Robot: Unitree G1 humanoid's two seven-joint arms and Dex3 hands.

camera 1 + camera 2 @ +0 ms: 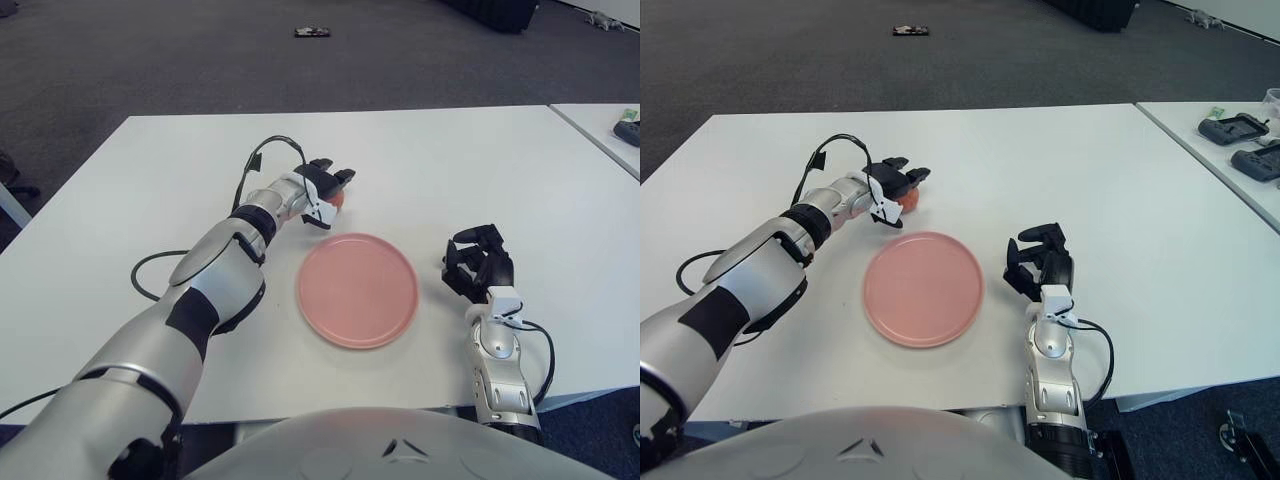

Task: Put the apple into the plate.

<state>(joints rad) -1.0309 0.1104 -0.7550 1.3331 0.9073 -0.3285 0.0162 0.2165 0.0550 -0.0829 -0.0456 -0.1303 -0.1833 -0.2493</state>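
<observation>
Already the left hand has its fingers open at the apple, just behind the empty pink plate on the white surface. Closing on it, carrying it over and releasing remain. Right hand shows beside the plate's right.

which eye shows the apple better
The right eye view: more of the apple shows below the fingers of the left hand still open over it. The left eye view shows only a red sliver beside that hand, beyond the pink plate.
</observation>
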